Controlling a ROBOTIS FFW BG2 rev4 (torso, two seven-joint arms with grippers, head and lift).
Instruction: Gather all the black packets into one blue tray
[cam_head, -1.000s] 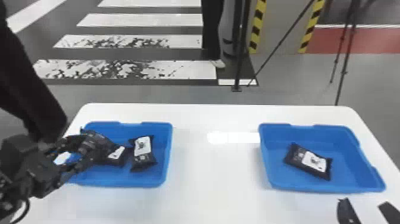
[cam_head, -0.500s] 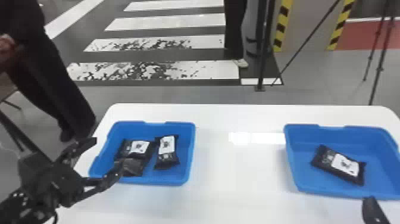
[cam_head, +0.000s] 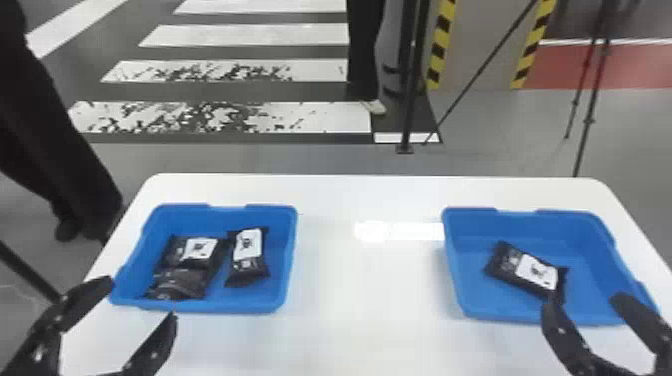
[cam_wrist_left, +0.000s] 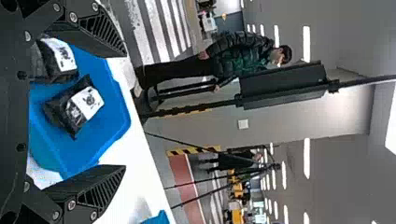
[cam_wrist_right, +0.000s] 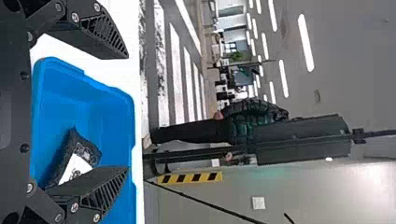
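Right pincer (cam_head: 584, 302), lower right of the frame: fingers spread, nothing between them, over the near rim of the right-hand tray (cam_head: 455, 280). Lone packet (cam_head: 525, 272) just beyond, lying aslant, label up. Left pincer (cam_head: 141, 300), lower left, also spread and empty, by the near corner of the left-hand tray (cam_head: 287, 270). Three black packets inside that one: labelled packet (cam_head: 197, 252), dark packet (cam_head: 177, 284) against it, lengthwise packet (cam_head: 247, 257) at their right. Trays well apart on white counter (cam_head: 370, 300).

Step in hand, my reading: fetch the lone packet. Advice: turn the wrist to straddle its narrow width, clear the rim, descend near the tray floor, squeeze its middle gently; soft wrap may slip. Lift above the wall before crossing leftward.
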